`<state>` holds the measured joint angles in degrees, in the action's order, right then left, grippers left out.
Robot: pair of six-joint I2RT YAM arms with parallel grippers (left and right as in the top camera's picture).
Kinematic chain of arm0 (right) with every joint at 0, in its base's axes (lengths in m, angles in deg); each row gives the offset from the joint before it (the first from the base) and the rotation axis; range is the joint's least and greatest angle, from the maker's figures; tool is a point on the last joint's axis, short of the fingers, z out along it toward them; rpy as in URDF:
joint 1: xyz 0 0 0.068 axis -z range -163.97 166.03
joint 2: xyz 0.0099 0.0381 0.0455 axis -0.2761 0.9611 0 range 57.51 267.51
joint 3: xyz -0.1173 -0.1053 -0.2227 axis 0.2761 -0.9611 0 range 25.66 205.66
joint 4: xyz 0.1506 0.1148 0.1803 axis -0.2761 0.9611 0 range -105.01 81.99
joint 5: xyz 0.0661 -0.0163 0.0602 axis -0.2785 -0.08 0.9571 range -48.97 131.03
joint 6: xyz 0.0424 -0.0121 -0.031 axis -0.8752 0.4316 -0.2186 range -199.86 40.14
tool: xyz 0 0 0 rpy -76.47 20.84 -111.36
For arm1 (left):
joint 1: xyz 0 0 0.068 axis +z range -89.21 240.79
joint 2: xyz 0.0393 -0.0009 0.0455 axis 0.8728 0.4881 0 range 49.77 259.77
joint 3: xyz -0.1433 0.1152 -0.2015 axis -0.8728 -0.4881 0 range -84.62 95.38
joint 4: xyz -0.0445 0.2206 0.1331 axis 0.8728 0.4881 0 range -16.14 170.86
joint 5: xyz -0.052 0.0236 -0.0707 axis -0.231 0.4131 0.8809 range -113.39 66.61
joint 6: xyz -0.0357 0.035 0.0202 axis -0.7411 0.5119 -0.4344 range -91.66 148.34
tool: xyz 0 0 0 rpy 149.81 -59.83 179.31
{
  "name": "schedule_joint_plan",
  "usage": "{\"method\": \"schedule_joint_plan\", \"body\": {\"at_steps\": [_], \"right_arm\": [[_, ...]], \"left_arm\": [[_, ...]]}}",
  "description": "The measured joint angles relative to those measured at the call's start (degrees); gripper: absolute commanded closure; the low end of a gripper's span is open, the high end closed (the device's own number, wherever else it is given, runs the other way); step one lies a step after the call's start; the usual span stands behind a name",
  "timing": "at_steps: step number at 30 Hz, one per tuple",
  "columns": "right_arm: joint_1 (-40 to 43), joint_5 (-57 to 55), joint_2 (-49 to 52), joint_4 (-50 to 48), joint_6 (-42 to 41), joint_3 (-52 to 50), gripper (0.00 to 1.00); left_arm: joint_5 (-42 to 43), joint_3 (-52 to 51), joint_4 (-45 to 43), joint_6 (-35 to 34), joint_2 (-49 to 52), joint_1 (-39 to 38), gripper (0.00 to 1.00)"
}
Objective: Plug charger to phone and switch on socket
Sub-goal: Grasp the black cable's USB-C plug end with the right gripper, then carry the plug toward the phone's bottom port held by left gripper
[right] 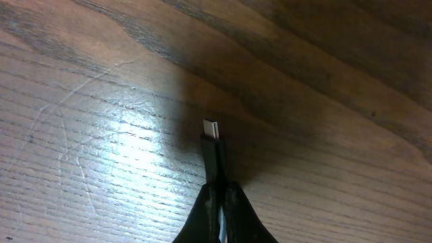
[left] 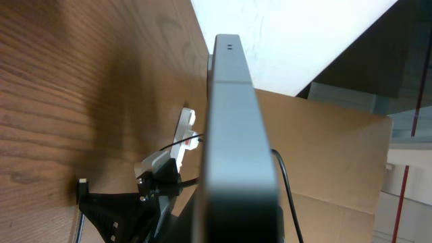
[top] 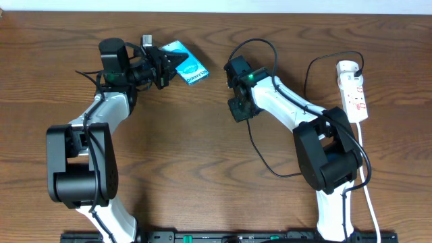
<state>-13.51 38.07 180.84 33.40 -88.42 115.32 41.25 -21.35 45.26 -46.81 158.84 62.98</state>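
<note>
The phone (top: 187, 67), cyan screen up, is held tilted at the table's back left by my left gripper (top: 165, 66), which is shut on its edge. In the left wrist view the phone's dark edge (left: 233, 135) runs up the frame. My right gripper (top: 239, 108) is shut on the charger's black connector (right: 214, 152), whose silver tip (right: 210, 128) points out just above the wood. The black charger cable (top: 260, 152) loops back to the white socket strip (top: 354, 94) at the right, where the white plug adapter (top: 347, 67) sits. The two grippers are apart.
The strip's white cord (top: 368, 189) runs down the right side toward the front edge. The right arm (left: 145, 192) and the strip show far off in the left wrist view. A white wall lies behind the table.
</note>
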Motion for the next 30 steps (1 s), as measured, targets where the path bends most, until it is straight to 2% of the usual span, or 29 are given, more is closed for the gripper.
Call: {"method": "schedule_joint_plan", "body": {"at_steps": [6,9,10,11,12,13,18,23,27,30], "right_arm": [[0.0,0.8,0.7,0.3,0.0,0.3,0.97],[0.0,1.3,1.6,1.1,-0.2,1.1,0.85],[0.0,1.4,1.6,1.2,-0.3,1.1,0.83],[0.0,2.0,1.7,1.3,-0.2,1.3,0.84],[0.0,2.1,1.8,1.4,-0.2,1.4,0.89],[0.0,2.3,1.8,1.4,-0.2,1.4,0.99],[1.5,5.7,1.8,1.4,-0.6,1.5,0.99],[5.8,19.7,1.6,1.0,2.0,0.7,0.99],[9.7,35.8,0.2,4.4,9.8,-0.4,0.99],[11.2,47.8,-4.6,9.7,18.9,-0.6,0.99]], "left_arm": [[0.0,0.0,0.0,0.0,0.0,0.0,0.92],[0.0,0.0,0.0,0.0,0.0,0.0,0.93],[0.1,0.0,0.0,0.0,0.0,0.0,0.93],[0.1,0.0,0.0,0.0,0.0,0.0,0.93],[0.2,0.0,0.0,0.0,0.0,0.0,0.93],[0.2,0.0,0.0,0.0,0.0,0.0,0.93],[0.2,0.0,0.0,0.0,0.0,0.0,0.93],[1.3,0.0,0.0,0.0,0.0,0.0,0.93],[3.0,0.0,0.0,0.3,0.0,0.0,0.93],[6.5,0.0,-0.1,2.1,0.0,0.0,0.93]]}}
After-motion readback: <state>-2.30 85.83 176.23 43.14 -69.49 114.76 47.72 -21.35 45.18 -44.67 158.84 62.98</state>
